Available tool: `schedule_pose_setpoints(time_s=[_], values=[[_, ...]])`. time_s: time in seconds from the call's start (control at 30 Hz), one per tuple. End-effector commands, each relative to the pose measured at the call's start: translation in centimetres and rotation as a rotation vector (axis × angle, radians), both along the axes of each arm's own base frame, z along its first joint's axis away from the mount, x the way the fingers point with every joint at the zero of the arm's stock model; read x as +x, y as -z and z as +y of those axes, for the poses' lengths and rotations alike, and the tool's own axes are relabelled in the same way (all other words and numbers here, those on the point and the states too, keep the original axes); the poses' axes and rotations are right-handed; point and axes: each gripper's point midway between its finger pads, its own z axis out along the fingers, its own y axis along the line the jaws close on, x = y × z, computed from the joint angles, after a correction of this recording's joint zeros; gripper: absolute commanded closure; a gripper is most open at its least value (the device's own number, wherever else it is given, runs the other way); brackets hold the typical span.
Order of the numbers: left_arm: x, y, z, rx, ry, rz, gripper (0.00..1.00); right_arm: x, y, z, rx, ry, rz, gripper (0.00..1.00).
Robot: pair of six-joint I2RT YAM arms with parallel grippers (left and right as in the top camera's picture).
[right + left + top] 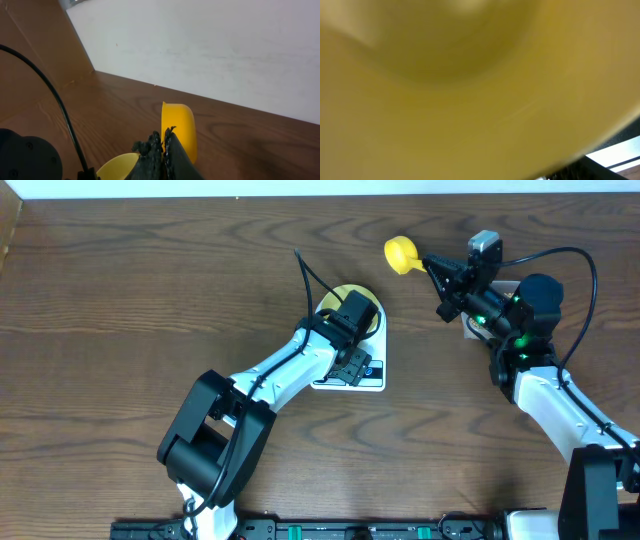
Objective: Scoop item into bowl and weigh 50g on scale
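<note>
The pale yellow bowl (343, 293) stands on the white scale (372, 383) at mid-table. My left gripper (356, 311) hangs right over the bowl and covers most of it. The left wrist view is filled by the bowl's blurred yellow wall (470, 90), and little of the fingers shows there, so their state is unclear. My right gripper (437, 268) (164, 134) is shut on the handle of a bright yellow scoop (402, 253) (181, 125), held above the table at the back right. The bowl's rim (120, 167) shows low in the right wrist view. The item is out of view.
A pale container edge (508, 286) peeks out behind the right arm. A black cable (305, 272) arcs up from the left wrist. A white wall (210, 50) borders the far table edge. Brown wooden tabletop (120, 330) spreads left and front.
</note>
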Motion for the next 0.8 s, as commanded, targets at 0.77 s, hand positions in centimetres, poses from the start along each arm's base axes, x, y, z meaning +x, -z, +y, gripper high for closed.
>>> schedule_pose_setpoints(time_s=[0.77], values=[[-0.1,-1.9,0.0,-0.024,-0.001,-0.028,0.20,0.4,-0.8,-0.2,-0.016,0.005,-0.036,0.99]])
